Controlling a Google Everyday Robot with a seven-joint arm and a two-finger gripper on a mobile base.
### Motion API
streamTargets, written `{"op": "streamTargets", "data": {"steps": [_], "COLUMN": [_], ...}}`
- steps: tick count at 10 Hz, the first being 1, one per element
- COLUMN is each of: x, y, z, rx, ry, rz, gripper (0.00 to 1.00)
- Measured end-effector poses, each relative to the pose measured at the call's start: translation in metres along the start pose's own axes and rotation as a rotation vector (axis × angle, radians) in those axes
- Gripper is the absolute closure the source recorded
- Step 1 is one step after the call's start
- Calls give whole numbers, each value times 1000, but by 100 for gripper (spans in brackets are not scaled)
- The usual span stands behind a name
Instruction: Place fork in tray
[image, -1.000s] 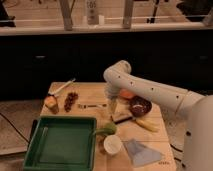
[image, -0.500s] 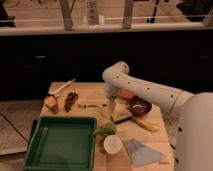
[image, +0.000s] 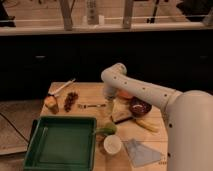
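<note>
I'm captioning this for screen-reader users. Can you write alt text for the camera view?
A white robot arm reaches over a wooden table, its gripper at one end of a small silver fork. A green tray sits nearer the camera, fork not in it, a white cup beside it.

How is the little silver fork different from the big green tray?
The small silver metal fork is thin; the large green plastic tray is wide, with a raised rim. The fork lies farther back; the tray sits nearest the camera. Both lie on the wooden table. The gripper hangs beside the fork.
</note>
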Motion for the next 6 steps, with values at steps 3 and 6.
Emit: {"op": "streamTargets", "data": {"steps": [3,6], "x": [0,1], "y": [-3,-5], "z": [20,30], "rx": [-16,-29], "ry": [-10,-14], "rz": [8,13], "gripper": [20,20]}}
